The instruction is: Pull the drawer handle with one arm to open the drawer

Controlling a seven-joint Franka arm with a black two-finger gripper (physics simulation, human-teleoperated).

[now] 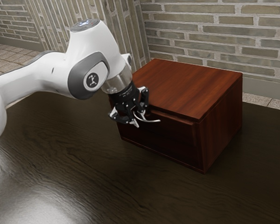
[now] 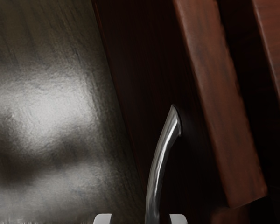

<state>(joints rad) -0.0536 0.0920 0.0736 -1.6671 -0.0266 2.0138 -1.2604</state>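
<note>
While the black two-finger hand (image 1: 130, 119) straddles the curved silver metal handle (image 2: 162, 158), fingers apart (no pinch yet), the dark red-brown wooden drawer (image 1: 168, 137) ahead looks shut. Grasping is underway; next, squeeze, then pull straight back.

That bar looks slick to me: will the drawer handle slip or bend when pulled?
The handle looks like polished metal, so it is probably slippery, yet its curved bow should give a pull something to hook. It seems rigid and unlikely to bend. The solid wooden cabinet probably stays put.
</note>
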